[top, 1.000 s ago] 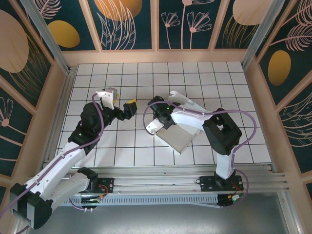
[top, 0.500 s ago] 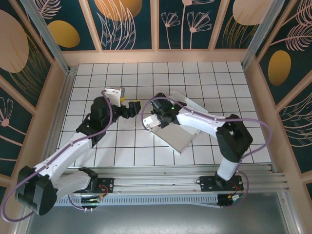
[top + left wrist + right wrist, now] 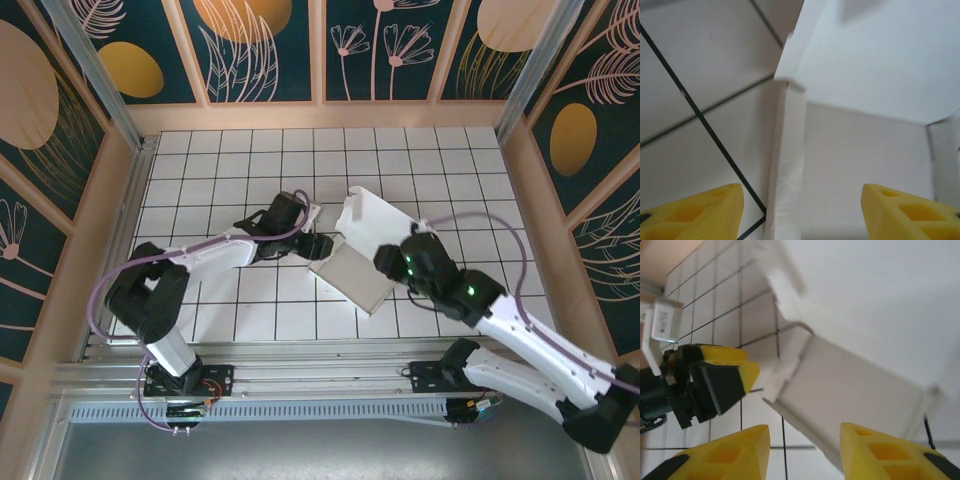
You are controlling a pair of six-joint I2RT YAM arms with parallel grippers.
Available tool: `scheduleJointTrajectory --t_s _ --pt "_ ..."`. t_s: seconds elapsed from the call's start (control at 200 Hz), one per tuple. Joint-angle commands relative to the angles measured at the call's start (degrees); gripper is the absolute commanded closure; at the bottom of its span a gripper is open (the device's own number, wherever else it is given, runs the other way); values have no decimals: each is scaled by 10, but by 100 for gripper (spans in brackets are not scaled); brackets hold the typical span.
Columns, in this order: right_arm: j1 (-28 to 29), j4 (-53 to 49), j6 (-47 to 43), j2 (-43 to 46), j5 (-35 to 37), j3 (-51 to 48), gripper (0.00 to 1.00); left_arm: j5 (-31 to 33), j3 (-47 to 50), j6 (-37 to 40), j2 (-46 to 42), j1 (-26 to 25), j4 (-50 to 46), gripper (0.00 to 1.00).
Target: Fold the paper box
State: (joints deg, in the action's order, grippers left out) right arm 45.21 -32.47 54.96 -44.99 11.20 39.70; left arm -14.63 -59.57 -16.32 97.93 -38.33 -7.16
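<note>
The white paper box [image 3: 350,275] lies at the table's middle, its lid panel [image 3: 380,222] tilted up at the far side. My left gripper [image 3: 318,243] is at the box's left side. In the left wrist view that gripper [image 3: 802,212] is open, and the box's thin left wall [image 3: 790,170] stands between its yellow fingertips without touching them. My right gripper [image 3: 388,258] hovers over the box's right part. In the right wrist view it [image 3: 805,452] is open and empty, with the box [image 3: 850,385] beyond it and the left gripper [image 3: 740,372] at the box's corner.
The box rests on a white gridded table [image 3: 220,160] fenced by wooden walls [image 3: 320,115]. A metal rail [image 3: 320,375] runs along the near edge by the arm bases. Open tiles lie at the far side and to the left.
My left arm has swung right to the box's left wall and its jaws have narrowed. My right arm has pulled back from the box's left corner toward the right.
</note>
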Motion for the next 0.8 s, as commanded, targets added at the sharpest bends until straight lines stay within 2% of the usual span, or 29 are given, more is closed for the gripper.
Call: scheduleJointTrajectory --t_s 0.0,0.095,0.23,0.365,0.481,0.796 --pt "-44 -6 201 8 -78 -96 54 35 -53 36 38 5 -53 39" --pt "-65 51 202 -13 -117 -141 47 57 -90 59 75 5 -96 39" --pt "-83 99 168 -73 -115 -153 45 20 -129 73 115 4 -127 40" --pt "-91 134 131 -127 -109 -144 50 20 -150 71 135 5 -138 46" --pt "-91 144 114 -152 -106 -140 57 -3 -162 72 154 4 -149 51" --pt "-91 143 59 -183 -56 -115 76 -20 -152 62 171 4 -147 75"
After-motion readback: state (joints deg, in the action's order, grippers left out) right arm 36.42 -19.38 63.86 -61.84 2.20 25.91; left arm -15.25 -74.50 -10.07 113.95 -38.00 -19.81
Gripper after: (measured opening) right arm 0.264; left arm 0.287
